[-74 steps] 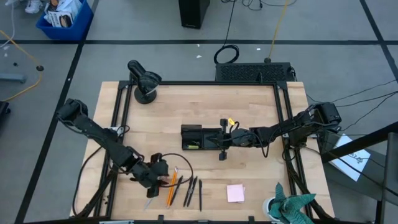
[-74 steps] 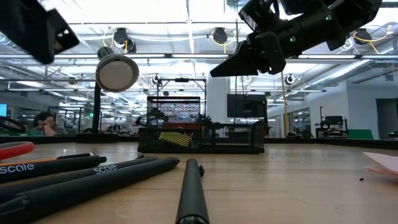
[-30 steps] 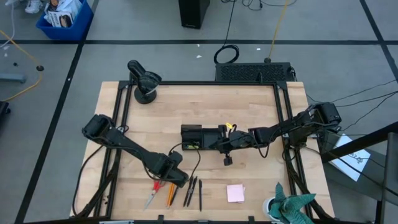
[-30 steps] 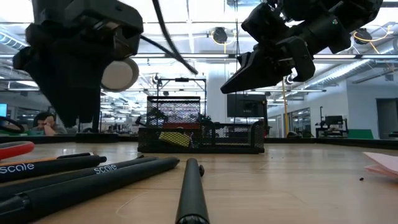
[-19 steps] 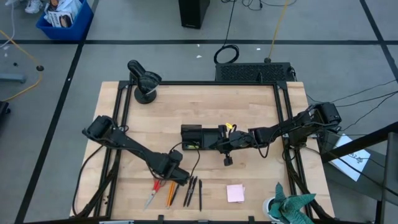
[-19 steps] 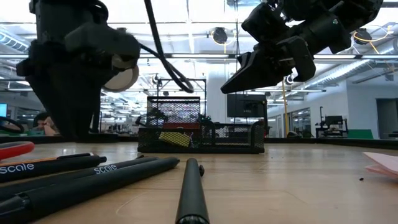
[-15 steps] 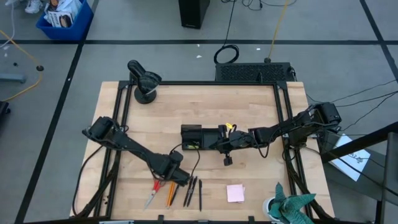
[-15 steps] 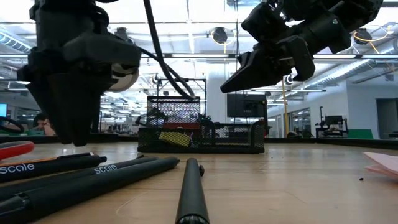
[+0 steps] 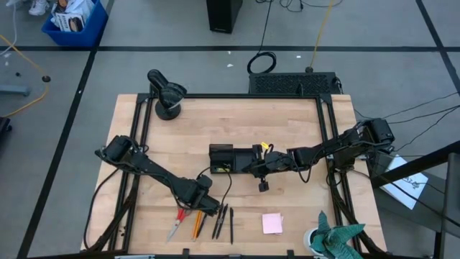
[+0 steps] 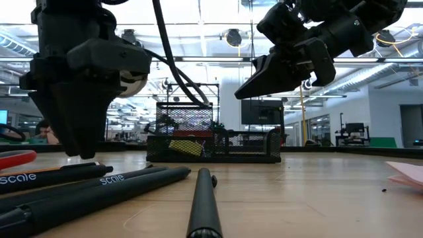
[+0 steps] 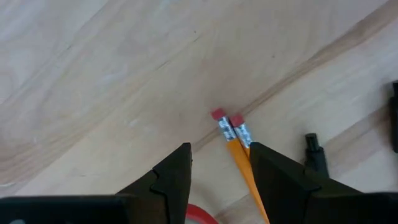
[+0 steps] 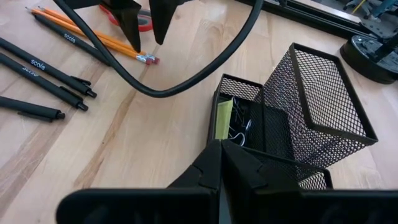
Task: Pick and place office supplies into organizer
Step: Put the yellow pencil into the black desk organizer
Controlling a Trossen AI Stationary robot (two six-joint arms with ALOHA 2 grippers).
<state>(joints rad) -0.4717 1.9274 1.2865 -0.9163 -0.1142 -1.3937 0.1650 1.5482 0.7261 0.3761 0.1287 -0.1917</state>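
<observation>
- You have the organizer (image 9: 231,158) mid-tabletop (image 9: 287,119); its mesh walls hold a yellow pad (image 12: 224,118) and clips (image 12: 237,132).
- Toward the near edge from the organizer lie the pencils (image 9: 197,225), scissors (image 9: 175,224) and black pens (image 9: 223,220), the pens printed "scale".
- Your left gripper (image 11: 219,163) hangs over the pencils' eraser ends, fingers apart, nothing held.
- Your right gripper (image 12: 220,148) hovers just above the organizer's rim, fingers together, empty.
- The pink sticky-note pad (image 9: 272,223) sits apart, bare wood around it.
</observation>
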